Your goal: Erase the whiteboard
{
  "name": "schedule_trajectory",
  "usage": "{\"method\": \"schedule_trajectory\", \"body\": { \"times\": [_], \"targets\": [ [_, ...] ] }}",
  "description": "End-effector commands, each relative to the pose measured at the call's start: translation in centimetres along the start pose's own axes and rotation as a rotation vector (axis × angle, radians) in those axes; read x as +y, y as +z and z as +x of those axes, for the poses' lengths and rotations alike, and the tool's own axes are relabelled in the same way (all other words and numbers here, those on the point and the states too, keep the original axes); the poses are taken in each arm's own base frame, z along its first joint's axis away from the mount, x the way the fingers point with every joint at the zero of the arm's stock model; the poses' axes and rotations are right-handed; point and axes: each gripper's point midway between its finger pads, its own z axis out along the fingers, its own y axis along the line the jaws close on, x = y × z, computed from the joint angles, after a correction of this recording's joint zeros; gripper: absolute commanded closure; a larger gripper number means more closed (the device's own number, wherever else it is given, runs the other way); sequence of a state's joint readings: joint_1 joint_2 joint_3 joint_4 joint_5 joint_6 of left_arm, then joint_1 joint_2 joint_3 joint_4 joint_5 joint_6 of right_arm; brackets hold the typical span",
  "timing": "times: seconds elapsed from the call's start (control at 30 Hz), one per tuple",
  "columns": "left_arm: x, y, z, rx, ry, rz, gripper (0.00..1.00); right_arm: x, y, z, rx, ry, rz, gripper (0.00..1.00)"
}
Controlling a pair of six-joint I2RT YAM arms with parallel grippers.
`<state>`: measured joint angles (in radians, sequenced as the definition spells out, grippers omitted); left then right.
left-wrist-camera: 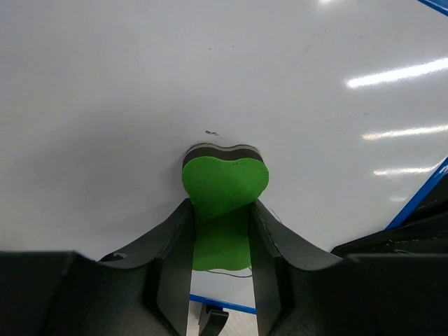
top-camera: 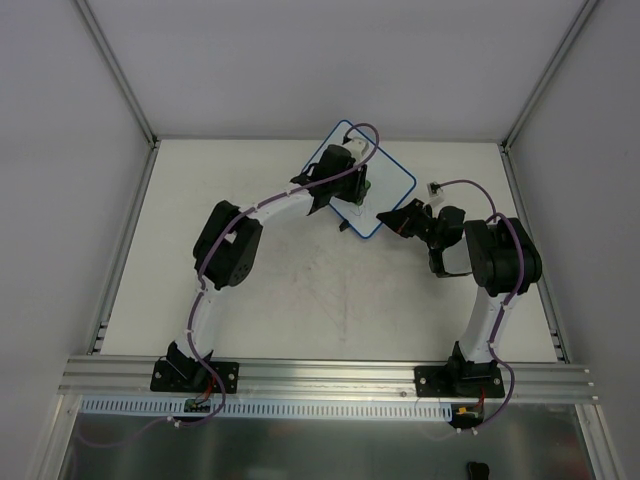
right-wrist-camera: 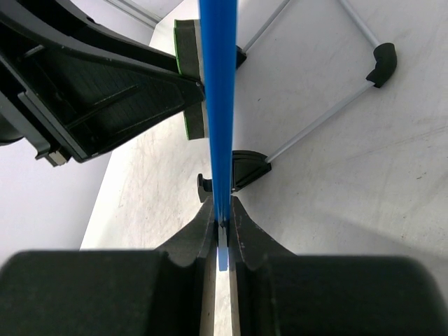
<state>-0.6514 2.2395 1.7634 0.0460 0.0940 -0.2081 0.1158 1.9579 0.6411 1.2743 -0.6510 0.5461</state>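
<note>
Glossy, smooth white on the whiteboard [left-wrist-camera: 140, 84], mirroring light strips; shiny blue plastic rim [right-wrist-camera: 218, 105]. Matt green foam on the eraser [left-wrist-camera: 225, 183], dark felt-like layer in front. Matt black plastic on the left gripper [left-wrist-camera: 222, 210]. Matt, scuffed white table [top-camera: 300, 300]; brushed metal rail [top-camera: 330, 375].

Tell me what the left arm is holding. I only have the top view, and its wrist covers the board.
Observer: The left jaws are shut on a green eraser, with its dark face against the whiteboard.
Operator: Any ink to wipe? From above I can't see any.
Observer: A tiny black mark, just ahead of the eraser; the left wrist view also shows a thin dark line by the fingers and a few faint specks.
Operator: Is the right arm really gripping the board, or just beside it?
Observer: Gripping. The right jaws are shut on the board's blue rim, which the right wrist view shows edge-on.
</note>
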Motion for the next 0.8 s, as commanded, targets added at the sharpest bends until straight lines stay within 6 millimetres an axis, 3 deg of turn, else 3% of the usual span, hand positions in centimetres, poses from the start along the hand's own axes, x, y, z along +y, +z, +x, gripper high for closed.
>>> {"method": "schedule_trajectory", "body": {
  "times": [0.0, 0.27, 0.5, 0.77],
  "targets": [
    [-2.6, -0.2, 6.1, 0.168, 0.056, 0.014, 1.0, 5.6, 0.0, -3.9, -0.132, -0.192, -0.204, 1.0],
    [-2.4, -1.4, 9.0, 0.26, -0.028, -0.006, 1.0, 5.3, 0.1, -3.9, -0.131, -0.183, -0.2, 1.0],
    [-2.3, -2.6, 13.3, 0.362, -0.08, 0.004, 1.0, 5.3, 0.2, -3.9, -0.131, -0.181, -0.2, 1.0],
    [-1.0, -3.8, 15.4, 0.389, -0.162, -0.085, 1.0, 5.4, 0.1, -3.9, -0.132, -0.175, -0.199, 1.0]
  ]
}}
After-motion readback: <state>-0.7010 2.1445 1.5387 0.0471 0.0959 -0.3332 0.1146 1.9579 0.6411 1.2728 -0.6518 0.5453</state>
